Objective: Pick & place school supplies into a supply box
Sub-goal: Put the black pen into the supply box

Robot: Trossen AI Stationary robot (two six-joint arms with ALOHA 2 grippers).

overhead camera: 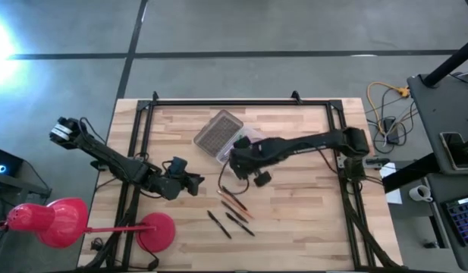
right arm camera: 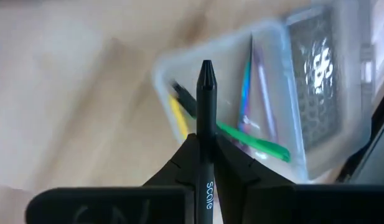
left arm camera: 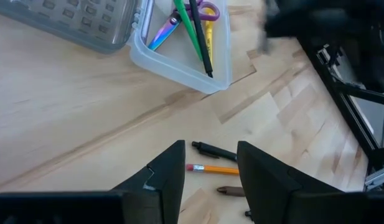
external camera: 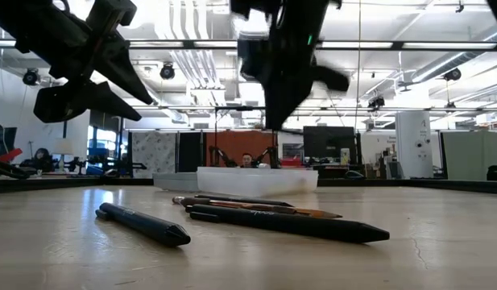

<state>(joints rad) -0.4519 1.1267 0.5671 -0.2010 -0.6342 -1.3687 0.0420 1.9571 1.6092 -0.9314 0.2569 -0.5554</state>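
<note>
A light wooden table [overhead camera: 294, 220] with black rails fills the frame's middle. On it, upper centre, lies an open clear box [overhead camera: 235, 148] with its dimpled lid [overhead camera: 217, 133]. Lower centre lie loose pens [overhead camera: 232, 218].

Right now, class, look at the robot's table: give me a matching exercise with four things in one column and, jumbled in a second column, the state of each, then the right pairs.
Things
1. right gripper
2. left gripper
3. supply box
4. orange pencil

States
A. lying on the wood of the table, outside the box
B. open and empty, above the table
C. lid swung open, with green, yellow and purple items inside
D. shut on a black pen, near the box

Pairs: 1-D, 2-B, 3-C, 4-A
</note>
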